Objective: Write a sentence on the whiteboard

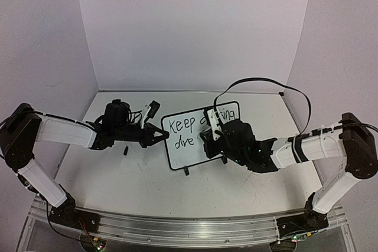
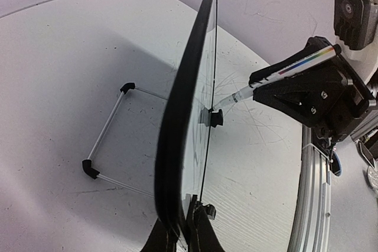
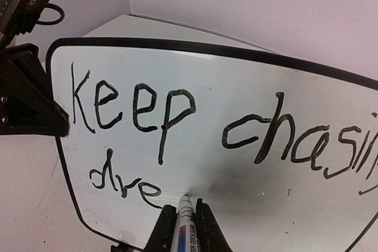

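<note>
The whiteboard stands upright mid-table, with my left gripper shut on its left edge. In the left wrist view the board is edge-on and my fingers pinch its black frame at the bottom. My right gripper is shut on a white marker, whose tip touches the board just right of the last letter. The sentence reads "Keep chasing" on the top line and "dre" below. In the top view the right gripper hides part of the writing.
A small black piece, perhaps the marker cap, lies on the table left of the board. A wire stand reaches out behind the board. White walls close in the back and sides. An aluminium rail runs along the near edge.
</note>
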